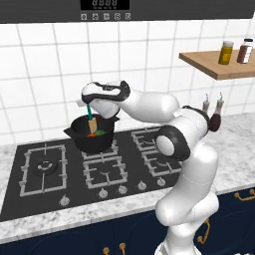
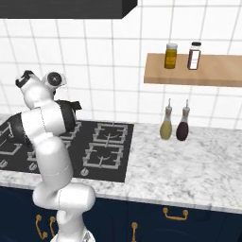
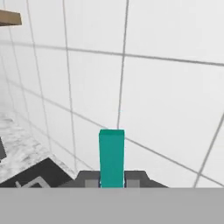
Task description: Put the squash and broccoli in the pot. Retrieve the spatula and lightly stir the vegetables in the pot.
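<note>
The black pot (image 1: 92,139) stands on a rear burner of the stove, and its rim (image 2: 72,104) peeks out from behind my arm in the right base view. Inside it lie the orange-red squash (image 1: 92,134) and the green broccoli (image 1: 100,132). The spatula (image 1: 91,119) hangs nearly upright, its tan blade down in the pot beside the vegetables. My gripper (image 1: 88,105) is above the pot, shut on the spatula's teal handle (image 3: 111,155), which rises between the dark fingertips (image 3: 136,177) in the hand view.
The black stove (image 1: 45,169) has several grates and a row of knobs (image 1: 122,190) along its front. Two bottles (image 2: 175,124) stand on the marble counter at the right, under a wooden shelf (image 2: 198,71) with two jars. The tiled wall is close behind the pot.
</note>
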Controlling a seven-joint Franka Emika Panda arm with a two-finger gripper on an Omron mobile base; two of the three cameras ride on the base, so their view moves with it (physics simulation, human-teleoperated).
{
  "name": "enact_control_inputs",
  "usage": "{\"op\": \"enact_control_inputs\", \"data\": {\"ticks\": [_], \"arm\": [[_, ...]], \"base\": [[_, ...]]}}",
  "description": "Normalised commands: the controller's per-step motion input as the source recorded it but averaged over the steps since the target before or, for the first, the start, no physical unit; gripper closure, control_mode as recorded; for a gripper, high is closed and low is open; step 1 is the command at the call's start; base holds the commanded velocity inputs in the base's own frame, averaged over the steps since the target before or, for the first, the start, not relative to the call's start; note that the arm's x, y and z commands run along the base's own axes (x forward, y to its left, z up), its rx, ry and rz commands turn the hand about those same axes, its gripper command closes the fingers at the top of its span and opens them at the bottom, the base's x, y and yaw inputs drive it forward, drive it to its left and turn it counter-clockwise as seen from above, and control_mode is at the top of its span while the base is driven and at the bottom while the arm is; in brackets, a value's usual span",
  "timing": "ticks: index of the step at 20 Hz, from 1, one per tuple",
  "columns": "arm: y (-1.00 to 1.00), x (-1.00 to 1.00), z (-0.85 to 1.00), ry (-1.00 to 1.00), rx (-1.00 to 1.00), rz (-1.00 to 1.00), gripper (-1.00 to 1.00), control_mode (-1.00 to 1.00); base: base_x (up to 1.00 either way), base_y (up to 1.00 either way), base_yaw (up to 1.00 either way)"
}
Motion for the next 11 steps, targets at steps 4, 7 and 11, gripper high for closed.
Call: {"op": "enact_control_inputs", "data": {"ticks": [4, 7, 11], "arm": [[0.0, -0.16, 0.27, 0.16, -0.08, 0.0, 1.0, -1.0], [0.01, -0.14, 0.46, 0.12, -0.06, 0.0, 1.0, -1.0], [0.05, 0.01, 0.11, 0.03, -0.09, 0.0, 1.0, -1.0]], "base": [[0.0, 0.0, 0.0], [0.0, 0.0, 0.0], [0.0, 0.0, 0.0]]}}
